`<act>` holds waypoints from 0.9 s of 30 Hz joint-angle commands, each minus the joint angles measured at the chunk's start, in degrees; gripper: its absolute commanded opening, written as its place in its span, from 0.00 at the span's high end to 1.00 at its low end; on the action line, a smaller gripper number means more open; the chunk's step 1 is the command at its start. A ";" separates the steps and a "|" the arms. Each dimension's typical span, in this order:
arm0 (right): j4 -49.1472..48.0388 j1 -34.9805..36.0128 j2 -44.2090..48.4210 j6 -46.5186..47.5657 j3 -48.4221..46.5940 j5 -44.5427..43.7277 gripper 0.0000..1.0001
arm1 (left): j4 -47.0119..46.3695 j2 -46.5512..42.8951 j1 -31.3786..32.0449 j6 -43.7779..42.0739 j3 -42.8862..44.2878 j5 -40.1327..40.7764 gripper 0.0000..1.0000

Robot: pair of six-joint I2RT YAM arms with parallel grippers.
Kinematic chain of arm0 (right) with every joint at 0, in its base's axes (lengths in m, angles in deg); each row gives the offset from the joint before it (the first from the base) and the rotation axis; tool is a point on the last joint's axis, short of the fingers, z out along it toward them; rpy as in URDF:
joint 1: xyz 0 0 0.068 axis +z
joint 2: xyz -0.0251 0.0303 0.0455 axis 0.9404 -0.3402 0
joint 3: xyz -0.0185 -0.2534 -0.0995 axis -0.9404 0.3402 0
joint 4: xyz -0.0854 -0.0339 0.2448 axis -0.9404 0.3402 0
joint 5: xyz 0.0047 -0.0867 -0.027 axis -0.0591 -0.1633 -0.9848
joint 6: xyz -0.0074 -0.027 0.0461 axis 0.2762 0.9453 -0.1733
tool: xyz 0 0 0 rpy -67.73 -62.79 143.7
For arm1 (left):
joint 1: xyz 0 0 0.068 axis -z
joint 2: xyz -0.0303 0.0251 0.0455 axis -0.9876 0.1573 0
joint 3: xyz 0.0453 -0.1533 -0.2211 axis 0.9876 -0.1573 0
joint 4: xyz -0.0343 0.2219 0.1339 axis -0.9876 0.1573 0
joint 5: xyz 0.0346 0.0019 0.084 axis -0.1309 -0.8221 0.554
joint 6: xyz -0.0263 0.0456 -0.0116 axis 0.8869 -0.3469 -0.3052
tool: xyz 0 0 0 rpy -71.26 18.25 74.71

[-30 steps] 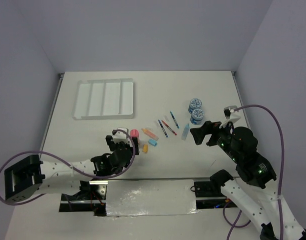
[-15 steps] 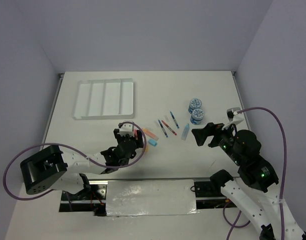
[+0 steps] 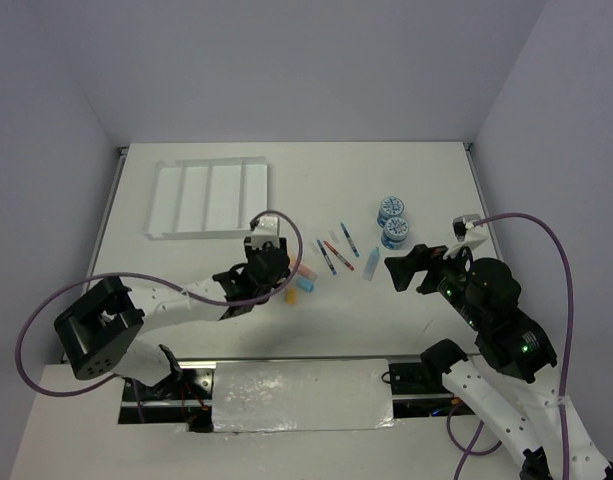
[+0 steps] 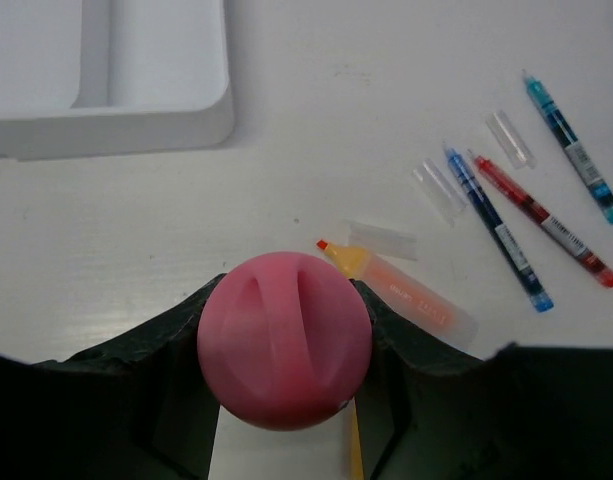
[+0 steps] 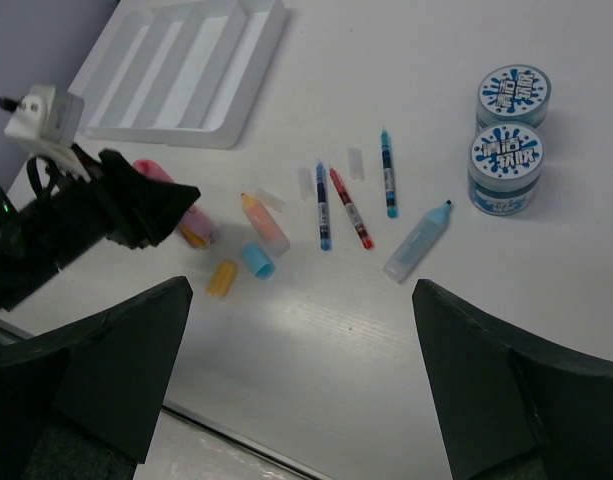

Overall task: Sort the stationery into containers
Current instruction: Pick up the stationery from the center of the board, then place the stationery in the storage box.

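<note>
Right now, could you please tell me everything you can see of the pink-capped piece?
The pink-capped piece has a round pink dome, plastic by its look, with two curved ridges across it; a pale and yellow body shows beneath. It sits between the black fingers of the left gripper, which meet both its sides. An orange marker lies beside it. Its underside is hidden.

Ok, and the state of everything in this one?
left claw, clamped on pink-capped piece
right claw, open, empty
pink-capped piece, held at its cap
tray, all compartments empty
tubs, upright, lids on
pens, lying flat, loose
pale blue tube, lying flat
erasers, loose
</note>
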 commanded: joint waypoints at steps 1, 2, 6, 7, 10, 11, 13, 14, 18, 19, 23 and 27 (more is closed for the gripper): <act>0.20 -0.09 0.36 1.49 -0.18 -1.61 0.00 | 16.20 -2.96 -4.97 0.14 14.48 -4.16 1.00; 0.29 -0.17 0.45 1.58 -0.44 -1.79 0.00 | 27.91 -2.70 -6.48 -0.13 19.05 -5.41 1.00; 0.55 -0.17 0.98 1.40 -0.80 -1.18 0.00 | 48.71 0.90 -14.30 -3.55 40.32 -15.68 1.00; 0.46 -0.17 1.16 1.40 -0.88 -0.65 0.00 | 51.73 3.26 -17.63 -5.48 47.84 -18.40 0.99; 0.55 -0.09 1.16 1.31 -0.89 0.40 0.00 | 62.55 11.34 -24.48 -9.08 61.43 -30.44 0.97; 0.55 -0.17 1.16 1.31 -0.97 0.67 0.00 | 64.40 13.54 -25.99 -9.88 64.24 -32.82 0.97; 0.81 -0.17 1.07 0.96 -1.15 1.02 0.00 | 67.93 20.57 -28.73 -12.34 70.84 -37.23 0.99; 0.99 -0.17 1.16 0.96 -1.32 1.63 0.00 | 68.63 22.59 -29.43 -12.96 72.69 -37.85 0.99; 1.60 -0.09 1.51 0.61 -1.59 2.69 0.00 | 71.09 33.48 -32.68 -15.25 82.43 -40.67 1.00; 1.69 -0.17 1.42 0.70 -1.76 2.78 0.00 | 71.62 35.25 -33.12 -15.51 84.11 -40.84 1.00; 2.13 -0.09 1.42 1.75 -1.50 2.61 0.00 | 73.38 42.20 -34.88 -16.48 89.66 -42.60 1.00; 0.90 -0.17 1.34 1.58 -0.45 3.13 0.00 | 72.33 45.01 -36.29 -17.53 89.75 -43.13 1.00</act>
